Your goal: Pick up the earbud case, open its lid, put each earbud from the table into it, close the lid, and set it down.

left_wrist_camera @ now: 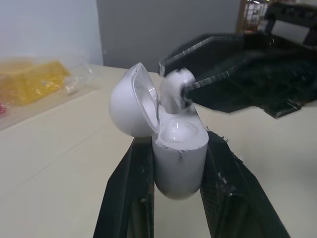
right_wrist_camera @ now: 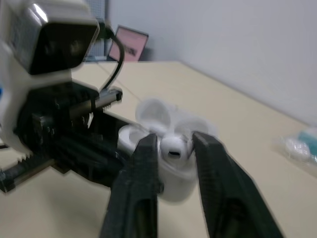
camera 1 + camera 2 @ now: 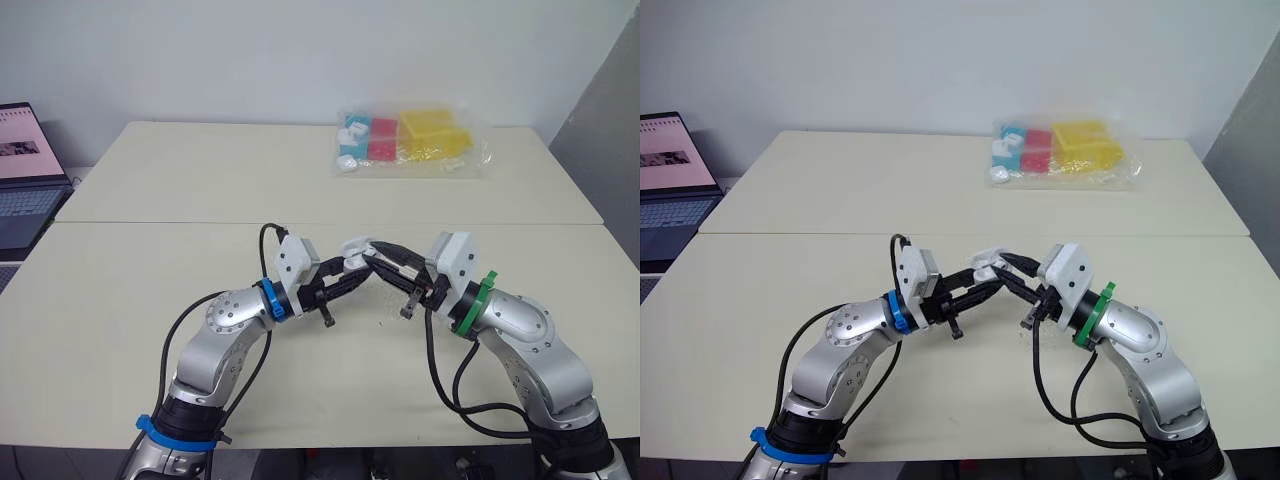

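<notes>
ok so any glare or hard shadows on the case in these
left wrist view: even light, the open lid of the earbud case in the left claw shades its own inside, no glare; right wrist view: the earbud in the right claw is evenly lit; left eye view: no hard shadows on the table, the plastic bag catches a little shine

office, plain tables (image 3: 150, 190), laptop (image 3: 25, 185)
</notes>
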Motion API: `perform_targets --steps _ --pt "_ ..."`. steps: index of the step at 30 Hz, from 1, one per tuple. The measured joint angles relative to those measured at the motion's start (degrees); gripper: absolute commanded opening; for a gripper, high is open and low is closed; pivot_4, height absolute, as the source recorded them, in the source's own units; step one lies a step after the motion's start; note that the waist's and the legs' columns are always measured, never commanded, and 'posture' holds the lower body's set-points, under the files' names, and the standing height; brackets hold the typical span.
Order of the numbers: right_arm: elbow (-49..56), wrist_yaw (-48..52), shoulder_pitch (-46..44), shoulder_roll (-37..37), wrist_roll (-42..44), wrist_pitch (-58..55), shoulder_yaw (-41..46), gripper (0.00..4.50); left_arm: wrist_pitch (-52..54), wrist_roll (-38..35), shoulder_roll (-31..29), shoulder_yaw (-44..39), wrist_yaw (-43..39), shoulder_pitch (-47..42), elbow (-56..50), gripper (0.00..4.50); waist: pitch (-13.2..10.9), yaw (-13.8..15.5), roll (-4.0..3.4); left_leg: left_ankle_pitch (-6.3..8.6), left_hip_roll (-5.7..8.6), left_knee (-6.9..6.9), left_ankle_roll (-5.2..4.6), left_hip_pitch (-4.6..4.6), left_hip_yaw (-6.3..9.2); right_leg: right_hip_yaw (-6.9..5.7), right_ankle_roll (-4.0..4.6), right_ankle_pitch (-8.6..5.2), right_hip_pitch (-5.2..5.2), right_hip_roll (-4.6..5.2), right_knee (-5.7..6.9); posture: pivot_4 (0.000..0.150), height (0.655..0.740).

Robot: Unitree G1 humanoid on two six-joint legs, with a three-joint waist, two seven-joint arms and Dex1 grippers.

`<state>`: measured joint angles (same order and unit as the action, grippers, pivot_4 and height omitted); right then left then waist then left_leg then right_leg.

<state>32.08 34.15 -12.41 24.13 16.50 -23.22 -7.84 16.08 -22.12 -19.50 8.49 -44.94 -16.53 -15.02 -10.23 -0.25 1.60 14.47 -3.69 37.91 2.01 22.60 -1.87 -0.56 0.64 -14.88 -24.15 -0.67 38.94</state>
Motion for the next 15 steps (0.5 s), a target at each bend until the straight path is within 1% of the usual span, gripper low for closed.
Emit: perform_targets --steps 5,10,14,15 --pt "0.1 -0.7 -0.1 0.4 0.0 -0.2 0.3 3.85 0.0 0.0 -0.1 0.0 0.4 0.1 0.0 0.83 0.0 0.0 0.00 0.00 0.00 0.00 0.00 0.00 0.00 0.00 0.00 0.00 0.00 0.00 -0.01 0.150 0.7354" --pt "1.0 -0.4 -0.1 0.5 1.8 -2.5 1.2 3.89 -0.2 0.0 -0.1 0.0 0.5 0.1 0.0 0.83 0.0 0.0 0.00 0.00 0.00 0.00 0.00 0.01 0.01 0.00 0.00 0.00 0.00 0.00 -0.01 0.150 0.7354" --pt "4.5 0.1 -0.1 3.3 7.5 -7.4 5.3 3.89 -0.5 0.0 -0.2 0.0 0.6 0.1 -0.1 0.83 0.0 0.0 0.01 0.00 0.01 0.00 0.00 0.03 0.00 -0.01 0.00 0.00 0.01 0.02 -0.03 0.150 0.7354" --pt "5.5 1.1 -0.2 5.7 10.2 -9.8 7.4 3.89 -0.6 0.1 -0.3 0.0 0.5 0.1 -0.1 0.83 0.0 0.0 0.00 0.00 0.02 0.01 0.00 0.04 -0.01 -0.01 -0.01 0.00 0.01 0.03 -0.03 0.150 0.7354"
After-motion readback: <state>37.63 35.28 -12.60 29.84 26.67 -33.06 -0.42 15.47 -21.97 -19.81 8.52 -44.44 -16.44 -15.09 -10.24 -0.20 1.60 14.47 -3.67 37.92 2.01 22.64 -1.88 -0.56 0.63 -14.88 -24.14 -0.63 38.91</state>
